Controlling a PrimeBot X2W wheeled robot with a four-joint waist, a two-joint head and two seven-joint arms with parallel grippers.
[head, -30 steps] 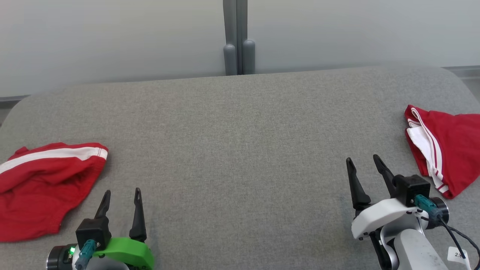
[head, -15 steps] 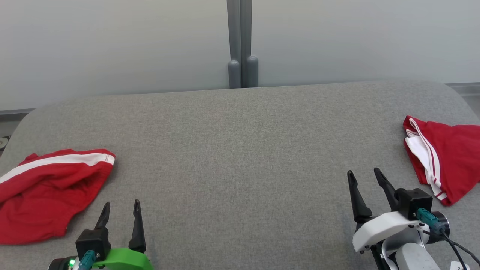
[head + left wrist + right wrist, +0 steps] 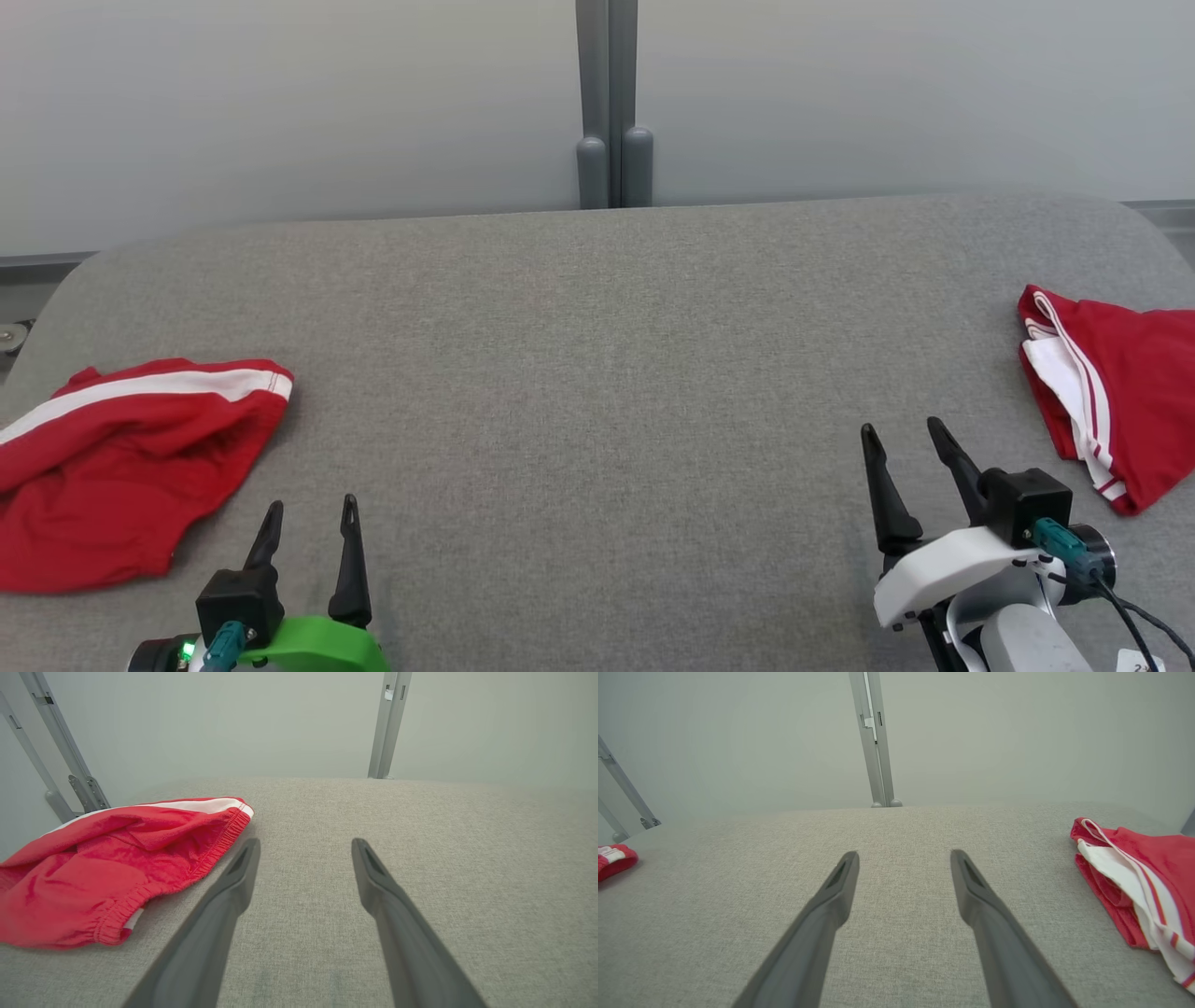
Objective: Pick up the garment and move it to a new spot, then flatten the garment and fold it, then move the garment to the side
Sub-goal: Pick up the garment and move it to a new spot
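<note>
Grey woven cloth covers the desk [image 3: 597, 373] under me. Nearest, my left hand [image 3: 312, 506] hangs at the lower left, fingers spread and holding nothing. My right hand [image 3: 901, 429], at the lower right, is likewise released and empty. Just left of my left hand lies a crumpled red garment [image 3: 121, 467] with a white band along its far edge. Apart from my right hand, at the desk's right edge, lies a second red garment [image 3: 1139, 392] with white striped trim. It is perhaps loosely folded, though the frame cuts it off. Beyond the far edge, two grey posts [image 3: 613, 168] stand against a pale wall [image 3: 280, 112].
</note>
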